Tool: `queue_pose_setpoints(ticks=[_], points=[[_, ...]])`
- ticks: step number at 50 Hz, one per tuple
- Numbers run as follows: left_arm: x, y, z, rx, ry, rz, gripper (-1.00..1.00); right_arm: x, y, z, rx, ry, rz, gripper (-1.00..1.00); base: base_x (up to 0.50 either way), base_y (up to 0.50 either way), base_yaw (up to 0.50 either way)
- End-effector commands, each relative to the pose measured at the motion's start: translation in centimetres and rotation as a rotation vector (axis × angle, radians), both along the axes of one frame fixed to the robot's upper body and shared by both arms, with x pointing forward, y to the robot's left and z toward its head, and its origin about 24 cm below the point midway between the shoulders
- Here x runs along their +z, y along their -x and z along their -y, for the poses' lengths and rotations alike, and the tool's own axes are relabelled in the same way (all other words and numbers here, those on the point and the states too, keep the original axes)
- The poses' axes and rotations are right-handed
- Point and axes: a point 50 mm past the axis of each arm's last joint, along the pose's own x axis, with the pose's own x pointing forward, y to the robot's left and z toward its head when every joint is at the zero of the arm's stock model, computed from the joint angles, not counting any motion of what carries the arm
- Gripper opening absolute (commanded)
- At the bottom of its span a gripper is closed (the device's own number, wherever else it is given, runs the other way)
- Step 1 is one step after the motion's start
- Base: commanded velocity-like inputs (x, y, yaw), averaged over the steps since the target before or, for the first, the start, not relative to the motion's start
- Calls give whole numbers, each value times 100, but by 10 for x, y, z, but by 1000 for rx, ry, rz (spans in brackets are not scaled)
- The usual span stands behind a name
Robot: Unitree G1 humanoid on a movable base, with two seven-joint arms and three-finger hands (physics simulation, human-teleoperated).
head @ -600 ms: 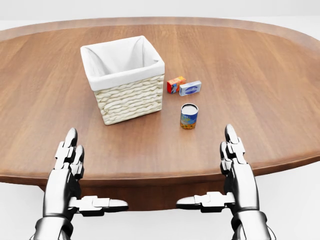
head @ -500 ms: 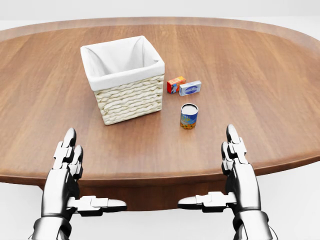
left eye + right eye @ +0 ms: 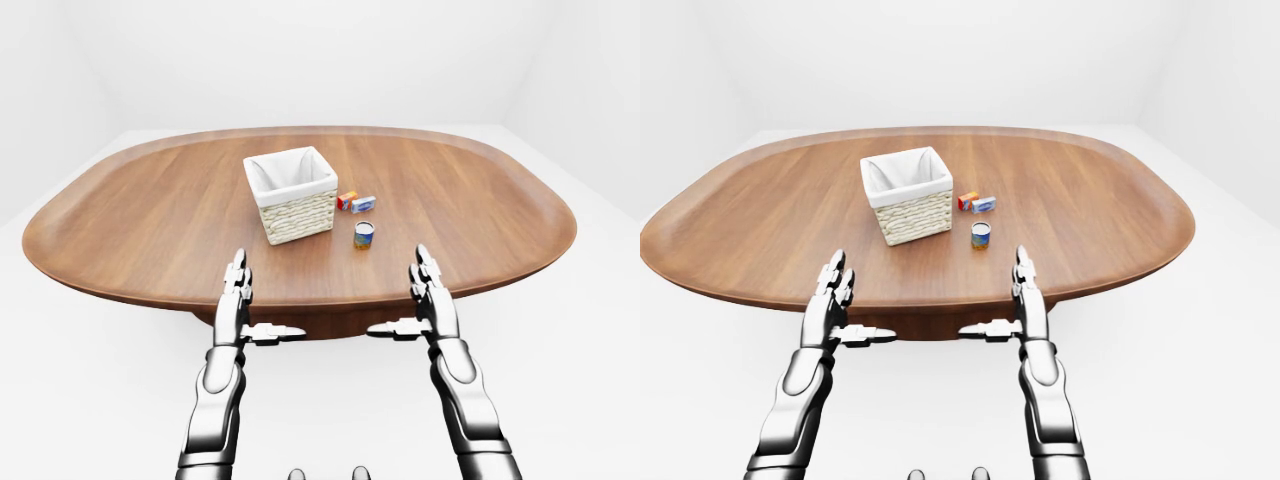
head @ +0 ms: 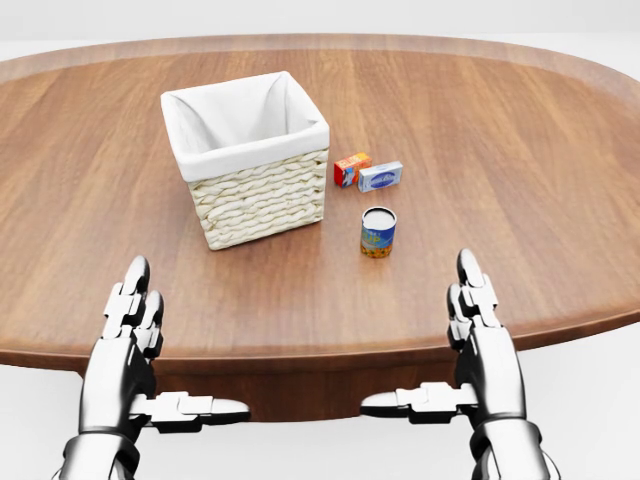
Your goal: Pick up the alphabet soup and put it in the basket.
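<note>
The alphabet soup can (image 4: 378,232), blue and yellow with a pale lid, stands upright on the wooden table (image 4: 520,190), just right of the basket. The woven basket (image 4: 248,157) has a white cloth lining and nothing shows inside it. My left hand (image 4: 150,370) hovers at the table's near edge at the bottom left of the head view, fingers stretched out and thumb pointing inward. My right hand (image 4: 450,360) mirrors it at the bottom right, below and right of the can. Both hands are open and hold nothing.
Two small boxes lie above the can in the head view: an orange one (image 4: 351,168) and a blue-and-white one (image 4: 381,176). The oval table (image 3: 480,200) stands on a white floor with white walls around it.
Both hands have slipped slightly apart in the head view. The can, basket and boxes have not moved.
</note>
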Motion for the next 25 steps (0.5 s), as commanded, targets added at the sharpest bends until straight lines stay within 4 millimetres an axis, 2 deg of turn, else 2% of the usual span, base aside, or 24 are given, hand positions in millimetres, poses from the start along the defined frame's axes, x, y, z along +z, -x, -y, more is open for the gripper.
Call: queue_pose_setpoints(ticks=[1,6,8,10,13,14,20,22,23,25], points=[[1,1,-1,4,-1,-1,100,5,-2,3,-14,-18,12,100,0,0,0],[6,2,-6,19,20,15,100,21,-3,8,-42,-57,47,100,0,0,0],[8,3,-6,17,17,17,100,22,-2,9,-43,-58,51,100,0,0,0],[13,5,-6,21,-97,50,100,37,-1,12,-62,-46,116,100,0,0,0],[26,6,-6,23,-92,77,100,57,1,12,-58,-60,202,100,0,0,0],[51,9,-3,14,-82,164,100,76,3,12,-66,-74,282,100,0,0,0],[143,36,5,-17,-93,590,100,124,10,13,-91,-123,497,100,0,0,0],[169,49,4,-23,-86,727,100,151,17,11,-85,-145,623,100,0,0,0],[191,61,3,-15,-81,851,100,175,26,10,-78,-150,740,100,0,0,0],[213,77,4,-21,-83,992,100,196,38,13,-82,-163,851,100,0,0,0]])
